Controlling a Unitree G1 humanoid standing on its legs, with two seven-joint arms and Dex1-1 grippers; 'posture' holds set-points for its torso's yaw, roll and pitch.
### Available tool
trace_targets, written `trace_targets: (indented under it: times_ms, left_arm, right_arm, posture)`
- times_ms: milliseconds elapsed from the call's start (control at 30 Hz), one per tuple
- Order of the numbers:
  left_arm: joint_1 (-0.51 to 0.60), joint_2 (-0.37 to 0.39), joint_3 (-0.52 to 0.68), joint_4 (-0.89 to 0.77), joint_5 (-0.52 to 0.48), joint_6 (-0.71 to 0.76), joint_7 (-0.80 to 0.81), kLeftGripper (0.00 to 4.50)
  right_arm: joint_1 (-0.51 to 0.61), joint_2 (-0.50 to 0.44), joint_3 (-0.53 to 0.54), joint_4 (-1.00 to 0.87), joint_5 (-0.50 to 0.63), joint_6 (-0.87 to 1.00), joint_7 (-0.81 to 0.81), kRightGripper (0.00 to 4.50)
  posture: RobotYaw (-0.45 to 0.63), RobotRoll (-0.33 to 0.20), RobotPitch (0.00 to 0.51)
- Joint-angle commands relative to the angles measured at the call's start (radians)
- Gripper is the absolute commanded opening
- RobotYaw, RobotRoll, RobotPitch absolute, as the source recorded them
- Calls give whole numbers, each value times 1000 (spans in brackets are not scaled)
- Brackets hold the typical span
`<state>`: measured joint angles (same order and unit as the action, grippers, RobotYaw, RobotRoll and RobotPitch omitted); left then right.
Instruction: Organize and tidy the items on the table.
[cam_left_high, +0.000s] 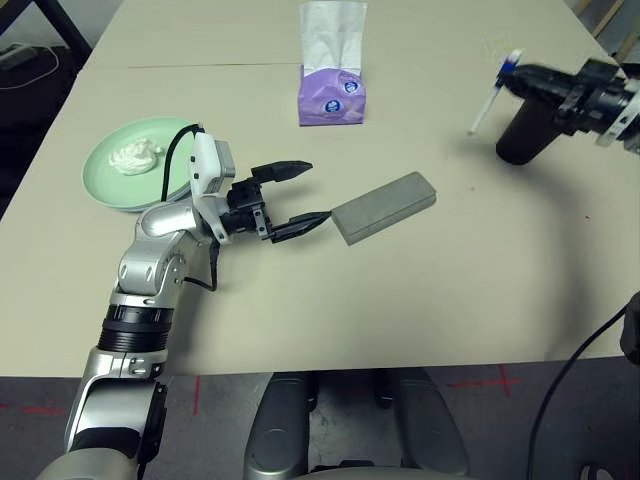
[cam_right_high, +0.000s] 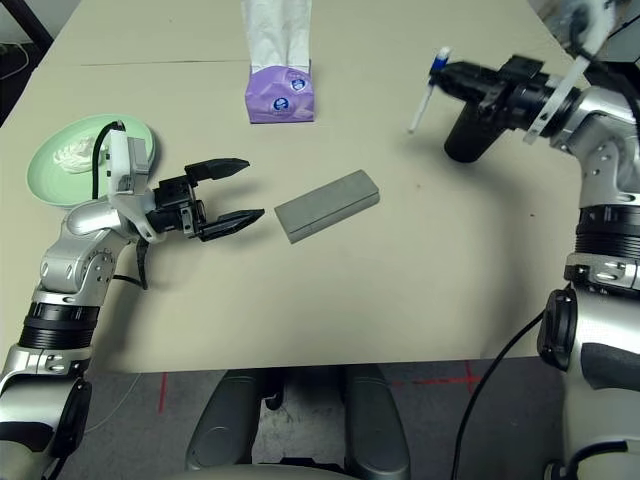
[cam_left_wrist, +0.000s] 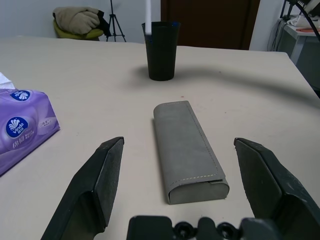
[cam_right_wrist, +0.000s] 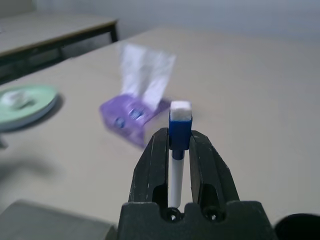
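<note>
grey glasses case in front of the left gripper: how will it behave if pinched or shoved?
The glasses case looks like a stiff, boxy shell, so it should probably hold its shape in a pinch. It lies flat on the table on a broad face, so it likely slides rather than rolls. Its matte, stitched cover suggests decent grip for the open left gripper.
</note>
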<state>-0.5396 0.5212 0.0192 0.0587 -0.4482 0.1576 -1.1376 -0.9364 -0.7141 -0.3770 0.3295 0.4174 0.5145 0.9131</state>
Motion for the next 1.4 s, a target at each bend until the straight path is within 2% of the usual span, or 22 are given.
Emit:
trace_targets:
  times_ms: [33, 167, 367, 567, 767, 1100, 1400]
  left_arm:
    - [-4, 5, -8, 14, -4, 5, -18, 4500]
    - [-5, 5, -9, 16, -2, 5, -20, 4500]
    - [-10, 7, -10, 22, 1, 4, -25, 4500]
    - [-18, 7, -12, 35, 4, -1, -29, 4500]
    - [-18, 11, -11, 34, -2, 16, -34, 4500]
    - [-17, 8, -5, 22, -12, 48, -28, 4500]
    - [-19, 9, -1, 23, -7, 41, -30, 4500]
  right_arm:
    - [17, 22, -57, -32, 15, -29, -135, 434]
    - [51, 73, -76, -47, -58, -140, -353, 434]
    - [92, 129, -64, -99, -139, -183, -610, 434]
    - [96, 155, -55, -133, -120, -164, -665, 434]
    - [87, 163, -67, -156, -82, -70, -721, 434]
    - [105, 165, -25, -185, -53, 8, -707, 434]
    - [106, 159, -14, -187, -43, 17, -694, 3587]
  posture:
    - [28, 0, 247]
    - [25, 0, 252]
    - [23, 0, 254]
    - [21, 0, 255]
    - [21, 0, 256]
    - [22, 0, 260]
    - [24, 0, 258]
